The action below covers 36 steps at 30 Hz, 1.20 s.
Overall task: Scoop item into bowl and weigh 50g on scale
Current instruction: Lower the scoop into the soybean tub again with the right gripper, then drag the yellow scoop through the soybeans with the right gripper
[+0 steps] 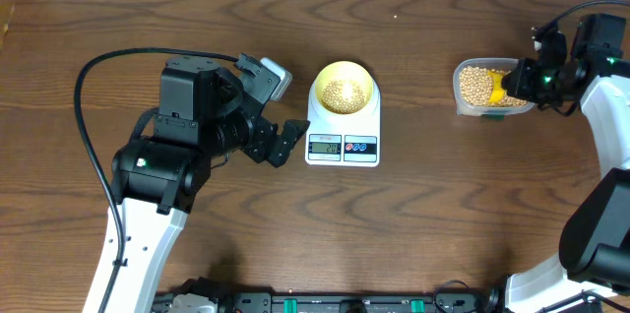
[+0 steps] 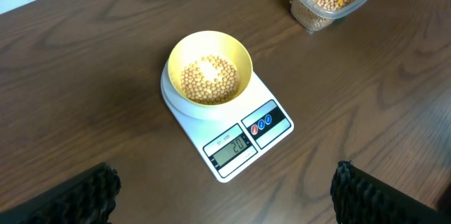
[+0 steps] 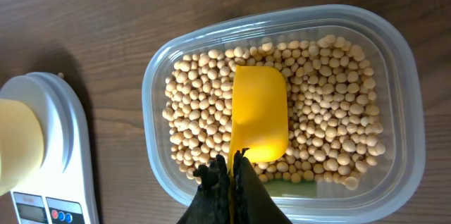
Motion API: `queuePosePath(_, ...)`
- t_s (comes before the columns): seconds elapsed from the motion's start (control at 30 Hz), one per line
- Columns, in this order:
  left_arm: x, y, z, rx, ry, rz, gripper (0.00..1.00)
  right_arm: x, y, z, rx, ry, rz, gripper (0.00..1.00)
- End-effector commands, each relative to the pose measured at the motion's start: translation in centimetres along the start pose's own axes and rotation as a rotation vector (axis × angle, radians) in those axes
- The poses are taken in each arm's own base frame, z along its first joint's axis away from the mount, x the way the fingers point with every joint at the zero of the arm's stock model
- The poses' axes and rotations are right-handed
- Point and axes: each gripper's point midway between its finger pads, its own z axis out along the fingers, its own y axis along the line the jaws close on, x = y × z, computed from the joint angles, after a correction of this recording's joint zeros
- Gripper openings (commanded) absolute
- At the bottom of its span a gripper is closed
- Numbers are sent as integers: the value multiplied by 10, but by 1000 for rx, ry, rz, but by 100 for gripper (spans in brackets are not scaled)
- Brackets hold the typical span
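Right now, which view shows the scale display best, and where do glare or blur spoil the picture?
Left wrist: the display is largest, its digits slightly soft; a bright patch washes out the beans in the bowl. Overhead: the display is too small to read. Right wrist: beans in the tub are sharp; the scale is cut off at the left edge.

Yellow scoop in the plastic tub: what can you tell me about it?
The yellow scoop looks like smooth, bright plastic: a rounded square head narrowing to a thin handle. Its head rests on the tan beans inside the clear tub, near the middle, with no beans on its visible face. The right pincer is shut on the handle.
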Motion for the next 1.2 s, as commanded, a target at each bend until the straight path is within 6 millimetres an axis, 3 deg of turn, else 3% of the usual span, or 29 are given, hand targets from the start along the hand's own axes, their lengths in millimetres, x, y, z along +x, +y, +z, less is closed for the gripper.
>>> queuePosePath(0.0, 2, 1, 2, 6, 5, -12, 98, 1, 7, -3, -81, -6, 6, 1)
queuePosePath(0.7, 2, 1, 2, 6, 5, -12, 98, -3, 6, -7, -124, -25, -2, 1)
queuePosePath(0.97, 2, 1, 2, 6, 5, -12, 98, 9, 4, 15, -177, 35, 35, 1)
queuePosePath(1.17, 2, 1, 2, 6, 5, -12, 98, 6, 5, 17, -193, 28, 32, 1)
